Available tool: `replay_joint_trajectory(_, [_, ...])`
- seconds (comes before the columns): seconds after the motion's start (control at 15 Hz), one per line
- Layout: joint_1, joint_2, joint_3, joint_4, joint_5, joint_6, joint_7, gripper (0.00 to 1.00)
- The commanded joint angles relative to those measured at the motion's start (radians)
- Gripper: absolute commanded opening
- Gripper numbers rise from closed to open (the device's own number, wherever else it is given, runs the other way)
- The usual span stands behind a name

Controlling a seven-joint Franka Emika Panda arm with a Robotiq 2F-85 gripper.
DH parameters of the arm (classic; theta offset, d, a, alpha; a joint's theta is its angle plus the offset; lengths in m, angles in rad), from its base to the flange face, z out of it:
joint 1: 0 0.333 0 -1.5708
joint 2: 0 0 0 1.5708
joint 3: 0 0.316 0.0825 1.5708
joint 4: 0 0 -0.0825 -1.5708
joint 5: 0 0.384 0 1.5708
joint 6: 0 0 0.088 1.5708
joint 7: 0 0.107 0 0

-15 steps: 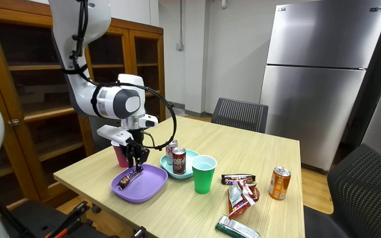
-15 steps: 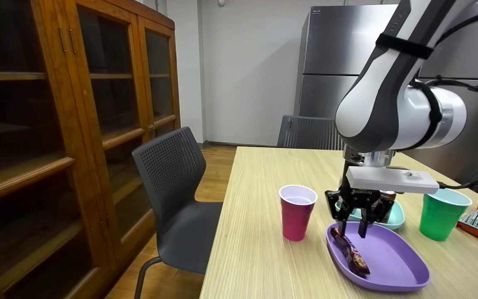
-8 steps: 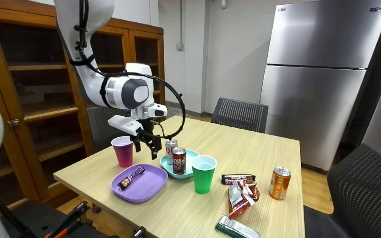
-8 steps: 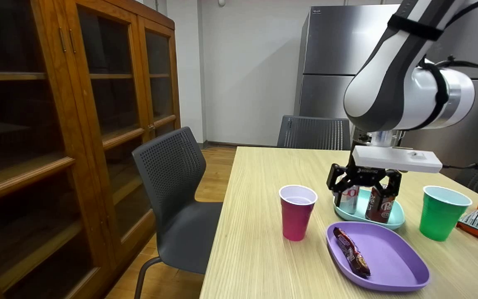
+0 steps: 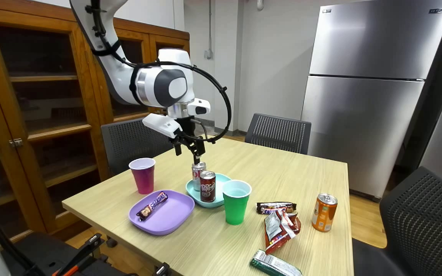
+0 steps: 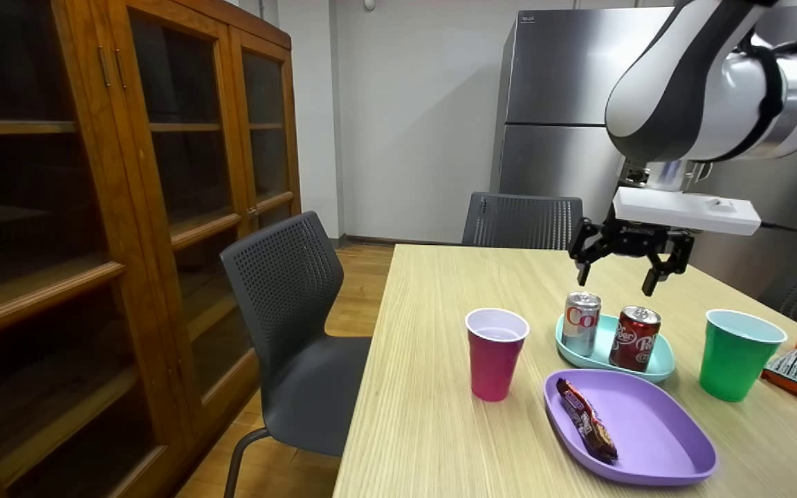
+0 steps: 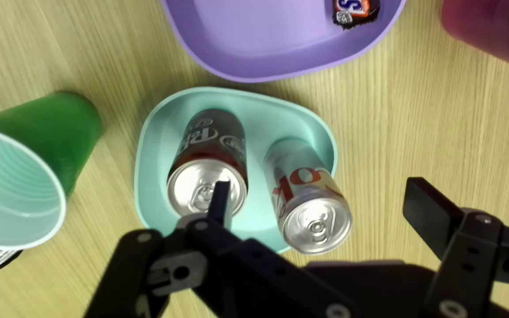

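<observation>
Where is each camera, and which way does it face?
Exterior view: beside the table, looking across it towards a fridge; arm at left.
Exterior view: beside the table, facing a wall, cabinet leftward; arm at right.
Wrist view: wrist-mounted, looking down at a teal plate; open jaws show.
Both exterior views share the purple plate.

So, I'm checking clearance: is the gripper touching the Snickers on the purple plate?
Apart: an exterior view shows the turquoise plate between gripper and Snickers.

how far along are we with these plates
Looks done: the Dr Pepper can and silver Coke can stand on the teal plate; a Snickers bar lies on the purple plate. In hand: nothing; the tool is open. Possibly left: the orange soda can, green-wrapped bar, red snack bag and second chocolate bar, all off the plates.
</observation>
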Motion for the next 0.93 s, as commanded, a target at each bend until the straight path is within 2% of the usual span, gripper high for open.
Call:
replay_joint_trajectory(0.0, [-0.032,-0.056,-0.029,0.016,-0.079,-0.045,0.055,1.0])
replay_joint_trajectory(0.13, [-0.05,-0.06,-0.052,0.031,-0.113,-0.04,0.083,1.0])
replay_joint_trajectory(0.87, [-0.167,-0.006,-0.144,0.178,-0.082,-0.074,0.177,1.0])
